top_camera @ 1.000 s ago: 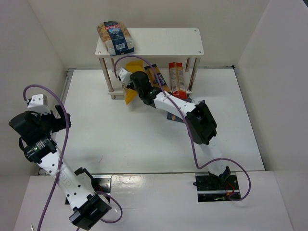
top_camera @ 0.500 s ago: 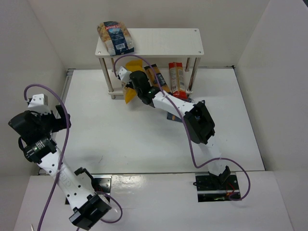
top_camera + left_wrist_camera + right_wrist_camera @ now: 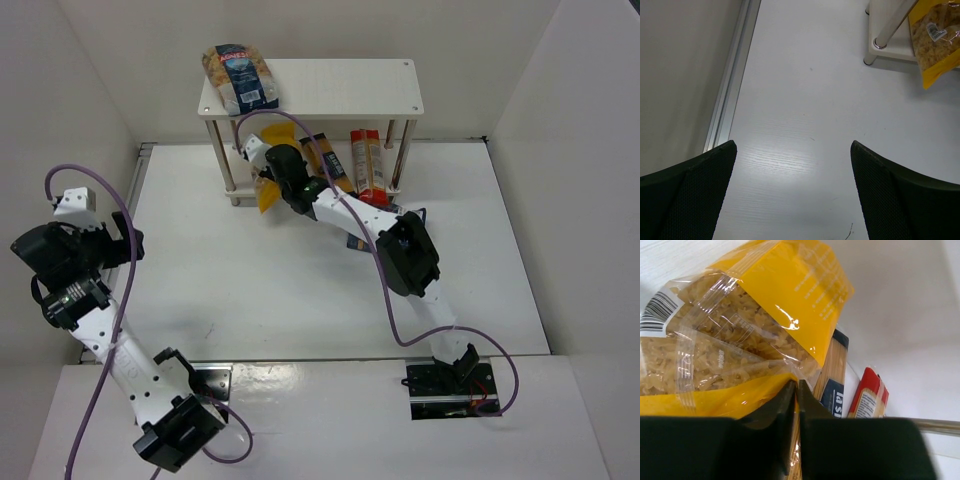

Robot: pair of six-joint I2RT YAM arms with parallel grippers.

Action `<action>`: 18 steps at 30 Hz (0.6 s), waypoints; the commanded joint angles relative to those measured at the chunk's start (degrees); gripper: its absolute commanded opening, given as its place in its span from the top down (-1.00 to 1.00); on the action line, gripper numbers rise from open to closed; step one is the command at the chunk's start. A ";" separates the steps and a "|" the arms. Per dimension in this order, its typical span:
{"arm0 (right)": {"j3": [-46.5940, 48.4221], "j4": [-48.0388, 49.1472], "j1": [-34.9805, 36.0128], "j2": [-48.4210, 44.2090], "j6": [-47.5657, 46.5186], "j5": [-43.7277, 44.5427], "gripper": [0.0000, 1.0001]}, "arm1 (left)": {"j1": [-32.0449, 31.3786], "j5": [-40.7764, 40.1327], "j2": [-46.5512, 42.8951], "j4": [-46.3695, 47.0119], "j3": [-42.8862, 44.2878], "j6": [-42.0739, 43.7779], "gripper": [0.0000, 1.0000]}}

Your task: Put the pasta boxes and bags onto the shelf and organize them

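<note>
My right gripper (image 3: pixel 262 163) (image 3: pixel 797 385) reaches under the left end of the white shelf (image 3: pixel 340 85), jaws pinched almost together on the film of the yellow crinkly pasta bag (image 3: pixel 268 194) (image 3: pixel 765 315) (image 3: pixel 935 40). The bag hangs at the lower board's front edge. Beside it lean the yellow-blue spaghetti pack (image 3: pixel 325 160) (image 3: pixel 834 377) and the red-orange pack (image 3: pixel 368 165) (image 3: pixel 869 397). A clear bag with a dark-blue label (image 3: pixel 240 78) lies on the top board's left end. A dark-blue box (image 3: pixel 354 241) peeks from under the right arm. My left gripper (image 3: pixel 115 240) (image 3: pixel 792 145) hangs open over bare table at the far left.
White walls close in the table on three sides, with a metal rail (image 3: pixel 732 85) along the left edge. A silver shelf leg (image 3: pixel 890 25) stands at the shelf's front left corner.
The right gripper has barely moved, and the yellow bag is still where it was. The left arm has drawn slightly back to the left.
</note>
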 commanded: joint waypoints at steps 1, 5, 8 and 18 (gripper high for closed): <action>2.48 -0.02 -0.35 0.31 2.11 0.04 0.65 | -0.32 1.26 -0.39 1.62 0.89 1.87 -1.00; 1.43 -2.30 -0.35 -2.06 4.56 -0.66 0.06 | -0.85 0.73 -0.39 1.62 0.89 2.92 -1.00; 1.42 -4.93 0.27 -4.26 5.98 -1.72 -0.26 | -0.85 0.73 -0.39 1.62 1.41 3.45 -1.00; -4.71 -13.71 2.02 -14.70 8.53 -7.07 -0.67 | -0.85 1.79 0.14 0.48 2.56 4.51 -1.00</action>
